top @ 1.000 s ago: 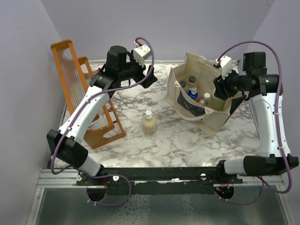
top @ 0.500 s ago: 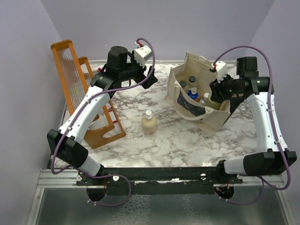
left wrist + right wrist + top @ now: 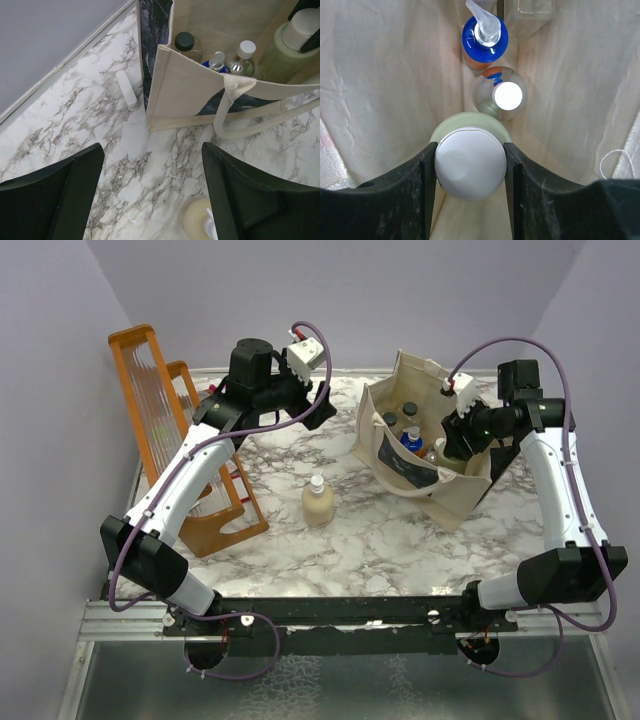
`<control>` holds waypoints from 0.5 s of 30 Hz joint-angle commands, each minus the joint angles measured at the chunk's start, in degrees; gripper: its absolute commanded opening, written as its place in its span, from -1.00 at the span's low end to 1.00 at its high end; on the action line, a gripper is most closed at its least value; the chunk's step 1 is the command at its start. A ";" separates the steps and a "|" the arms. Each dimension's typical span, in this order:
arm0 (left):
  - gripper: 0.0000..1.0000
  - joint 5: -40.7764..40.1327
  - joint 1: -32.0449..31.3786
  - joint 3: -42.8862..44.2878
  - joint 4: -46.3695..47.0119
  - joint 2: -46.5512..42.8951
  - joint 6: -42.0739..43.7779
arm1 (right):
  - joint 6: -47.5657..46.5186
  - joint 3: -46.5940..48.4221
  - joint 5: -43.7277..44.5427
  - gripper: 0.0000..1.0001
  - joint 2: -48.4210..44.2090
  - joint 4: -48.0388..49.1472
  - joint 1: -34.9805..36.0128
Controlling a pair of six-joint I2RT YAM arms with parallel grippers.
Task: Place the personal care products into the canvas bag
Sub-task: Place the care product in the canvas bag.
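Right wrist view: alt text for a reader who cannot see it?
The right gripper clamps the cream cap of the olive-grey bottle inside the canvas bag. Beyond it stand a silvery bottle, a blue-capped orange bottle and a clear bottle.

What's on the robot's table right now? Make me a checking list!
Surface: marble table top, no spills seen.
Job's things: canvas bag standing open, holding two black-capped bottles, the blue-capped orange bottle, the silvery bottle and the olive-grey bottle; beige pump bottle outside, on the table.
Clutter: orange wooden rack at the left edge.
Grippers: left gripper open, empty; right gripper shut on the olive-grey bottle's cap, inside the bag.
Cables: purple cables on both arms, none seen caught.
Surroundings: plain lilac walls.
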 commanded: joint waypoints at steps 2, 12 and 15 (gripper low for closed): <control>0.63 1.50 -0.26 -0.75 0.39 -0.65 0.73 | -4.22 -0.74 -1.03 -0.97 -0.37 2.65 0.04; 0.63 1.76 -0.35 -0.74 0.45 -0.43 0.66 | -7.72 -6.91 -2.31 -0.97 -0.68 5.78 2.09; 0.63 1.80 -0.34 -0.84 0.43 -0.51 0.79 | -8.78 -8.42 -2.14 -0.97 -0.66 7.41 2.30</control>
